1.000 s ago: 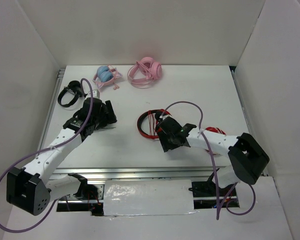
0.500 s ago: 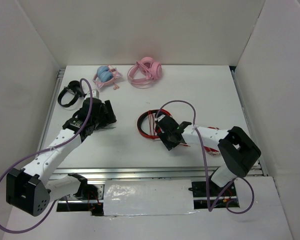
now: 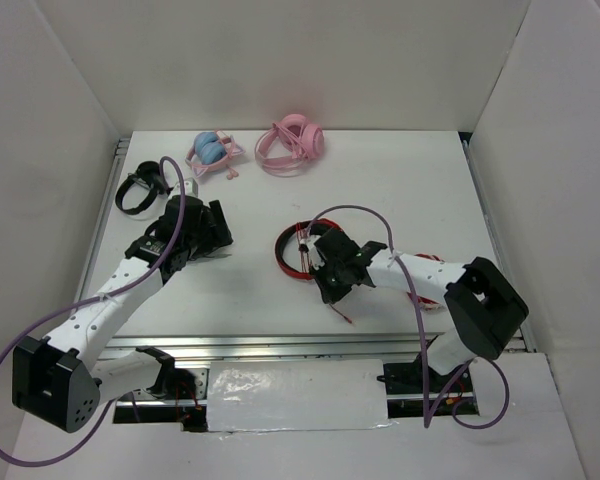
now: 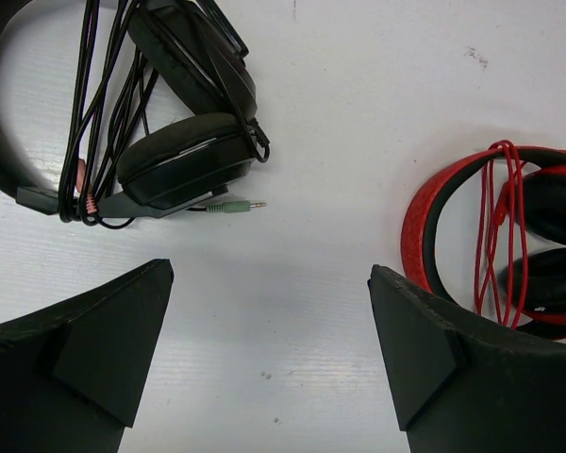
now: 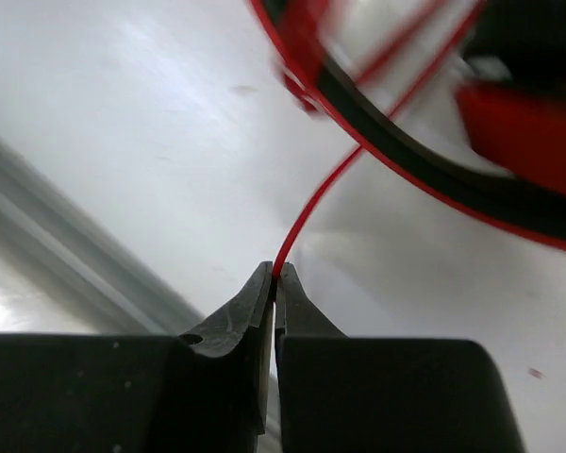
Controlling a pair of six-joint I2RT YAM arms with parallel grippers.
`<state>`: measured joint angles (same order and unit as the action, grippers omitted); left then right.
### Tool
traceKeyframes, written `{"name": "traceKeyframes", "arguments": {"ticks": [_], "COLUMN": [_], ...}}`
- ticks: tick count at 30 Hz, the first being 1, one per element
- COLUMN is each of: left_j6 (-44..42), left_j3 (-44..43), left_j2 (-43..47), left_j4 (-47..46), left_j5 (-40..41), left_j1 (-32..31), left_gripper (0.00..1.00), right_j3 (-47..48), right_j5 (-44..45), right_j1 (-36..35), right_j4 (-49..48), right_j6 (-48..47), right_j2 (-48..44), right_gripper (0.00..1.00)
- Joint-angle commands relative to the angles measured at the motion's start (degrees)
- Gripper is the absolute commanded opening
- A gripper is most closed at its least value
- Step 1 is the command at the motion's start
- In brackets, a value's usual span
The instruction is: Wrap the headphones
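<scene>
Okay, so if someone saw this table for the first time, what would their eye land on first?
The red over-ear headphones with black cushions, mid-table, stand out most, with the right gripper beside them, jaws shut on their thin red cable. Next come the pink headphones at the far edge and the black headphones far left.

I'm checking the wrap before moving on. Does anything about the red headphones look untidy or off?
Only the cable: a few turns cross the headband of the headphones loosely, and the rest runs free to the right gripper, which is shut on it. Its end trails toward the near edge. Nothing looks damaged.
</scene>
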<state>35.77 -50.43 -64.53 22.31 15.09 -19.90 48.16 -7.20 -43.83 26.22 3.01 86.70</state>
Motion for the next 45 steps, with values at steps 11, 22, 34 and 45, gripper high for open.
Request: {"name": "traceKeyframes", "arguments": {"ticks": [11, 22, 34, 45], "left_j6": [-1.1, -1.1, -1.5, -1.1], "left_j3": [0.5, 1.3, -3.3, -0.4], "left_j2": [1.7, -4.6, -16.9, -14.3], "left_j4": [-0.9, -6.8, -9.5, -10.1], "left_j5": [-1.7, -5.8, -4.8, -3.8], "left_j1": [0.0, -6.1, -10.6, -10.8], "left_gripper": [0.99, 0.98, 0.95, 0.95], "right_j3": [5.1, 3.5, -1.6, 5.4], "right_j5": [-40.9, -38.7, -32.0, -26.6], "right_j1": [10.3, 12.0, 11.5, 10.1], "right_j4": [-21.3, -28.9, -49.0, -36.1], "right_j6": [38.0, 44.7, 61.3, 44.9], "right_j2": [9.4, 9.8, 8.9, 4.1], "right_gripper": [0.05, 0.11, 0.24, 0.3]}}
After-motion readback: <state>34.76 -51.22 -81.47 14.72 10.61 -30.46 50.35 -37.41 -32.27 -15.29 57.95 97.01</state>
